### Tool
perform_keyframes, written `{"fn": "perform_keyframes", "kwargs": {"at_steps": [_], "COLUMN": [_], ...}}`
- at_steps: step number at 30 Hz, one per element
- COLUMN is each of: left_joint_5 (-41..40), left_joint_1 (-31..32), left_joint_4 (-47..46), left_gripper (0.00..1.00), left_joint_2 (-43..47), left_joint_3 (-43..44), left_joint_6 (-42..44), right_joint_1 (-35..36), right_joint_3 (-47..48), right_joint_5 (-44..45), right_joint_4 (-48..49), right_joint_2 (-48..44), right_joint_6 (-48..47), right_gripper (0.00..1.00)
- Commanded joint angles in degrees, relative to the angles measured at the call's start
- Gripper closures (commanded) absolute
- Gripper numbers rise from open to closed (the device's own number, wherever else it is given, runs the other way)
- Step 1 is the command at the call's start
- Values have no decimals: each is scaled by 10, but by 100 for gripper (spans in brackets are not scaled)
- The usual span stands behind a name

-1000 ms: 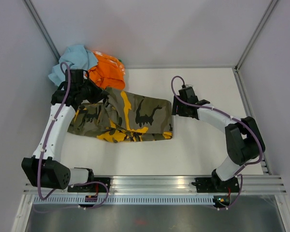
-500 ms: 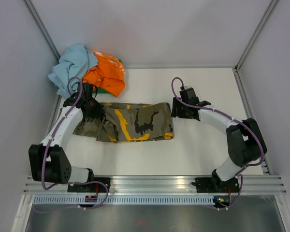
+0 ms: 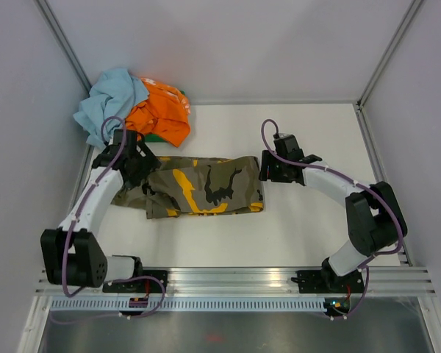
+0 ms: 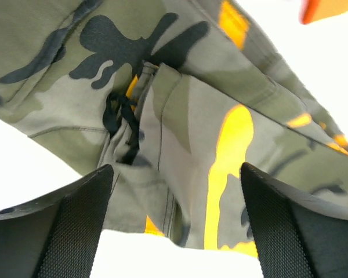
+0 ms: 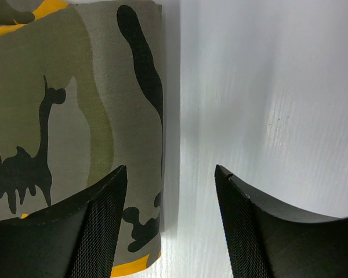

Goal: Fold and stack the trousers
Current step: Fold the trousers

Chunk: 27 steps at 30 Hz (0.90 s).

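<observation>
The trousers (image 3: 206,185) lie folded in a band on the desk (image 3: 316,132). The left jaws gape over the drawstring waist, and the right jaws gape astride the folded end. The cloth is soft, limp and probably layered, so pinch every layer at the edge below each.

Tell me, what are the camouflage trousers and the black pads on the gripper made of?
The long camouflage cargo trousers look like woven cotton-type cloth, matte: stitched seams, soft creases and a black drawcord show. The black gripper pads look like plastic or rubber, matte, with a fine cross-hatched texture; which, I cannot tell.
</observation>
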State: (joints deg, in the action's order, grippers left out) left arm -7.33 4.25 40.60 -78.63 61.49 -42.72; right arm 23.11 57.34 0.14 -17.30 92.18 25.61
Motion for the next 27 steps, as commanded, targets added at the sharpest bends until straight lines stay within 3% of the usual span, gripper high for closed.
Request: {"fn": "perform_keyframes", "kwargs": {"at_steps": [1, 5, 6, 9, 14, 21, 27], "left_joint_5": [13, 38, 43, 56, 58, 17, -16], "left_joint_1": [4, 15, 19, 30, 40, 85, 106], "left_joint_4": [19, 43, 43, 31, -23, -47, -49], "left_gripper": [13, 30, 39, 48, 50, 51, 49], "left_joint_2": [94, 154, 161, 165, 105, -2, -73], "left_joint_3": [-27, -78, -106, -147, -180, -95, -73], "left_joint_6": [51, 22, 15, -11, -25, -4, -10], "right_joint_1": [-2, -1, 0, 4, 11, 15, 16], "right_joint_3": [23, 52, 56, 66, 69, 52, 48], "right_joint_5": [-21, -37, -43, -58, -67, -67, -64], "right_joint_4": [-5, -14, -15, -9, -12, -2, -2], "right_joint_2": [-13, -15, -15, -14, -2, -2, 0], "right_joint_6": [-8, -11, -10, -6, -3, 9, 9], "right_gripper": [31, 31, 31, 31, 32, 32, 32]}}
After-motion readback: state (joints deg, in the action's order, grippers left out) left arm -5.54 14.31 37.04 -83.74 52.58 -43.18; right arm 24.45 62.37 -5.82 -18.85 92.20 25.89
